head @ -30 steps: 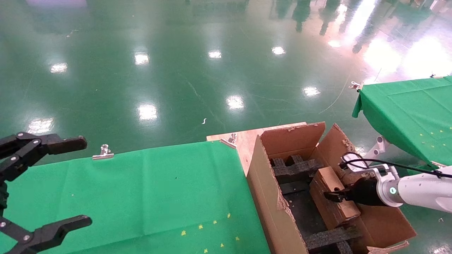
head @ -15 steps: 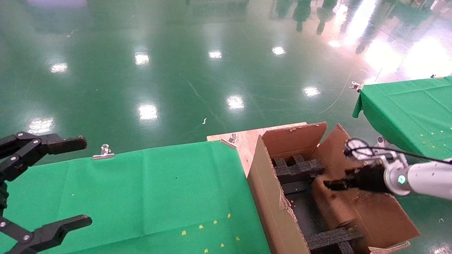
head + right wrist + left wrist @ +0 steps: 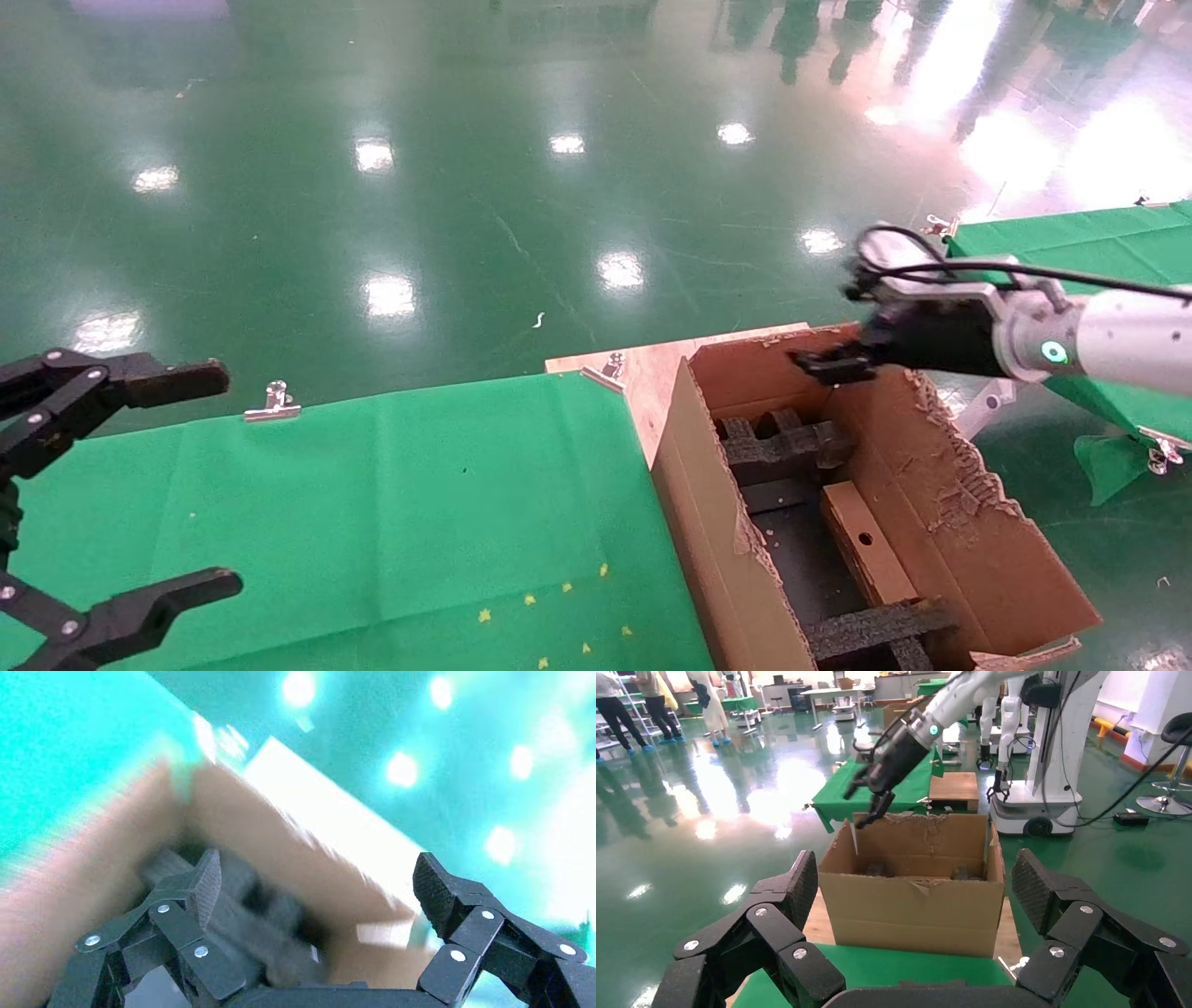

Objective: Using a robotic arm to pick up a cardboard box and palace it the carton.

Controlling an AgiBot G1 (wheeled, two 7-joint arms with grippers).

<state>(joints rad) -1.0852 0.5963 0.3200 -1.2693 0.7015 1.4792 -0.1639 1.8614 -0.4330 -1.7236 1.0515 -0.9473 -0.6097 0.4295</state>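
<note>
1 carton (image 3: 941, 522), flaps up, torn edges, black foam inserts (image 3: 780, 445) inside. 1 cardboard box (image 3: 861, 545) lying in carton, btwn inserts, nothing touching it. R gripper (image 3: 829, 362) on white robotic arm (image 3: 1108, 331) above carton's far flap, fingers spread, empty. L gripper (image 3: 140, 485) parked well left of carton, over green cloth (image 3: 391, 503), fingers wide apart, empty.

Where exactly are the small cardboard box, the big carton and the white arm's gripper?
cardboard box (image 3: 861, 550), head view, its top face.
carton (image 3: 712, 522), head view, its left outer wall.
right gripper (image 3: 832, 362), head view, between its fingertips.
</note>
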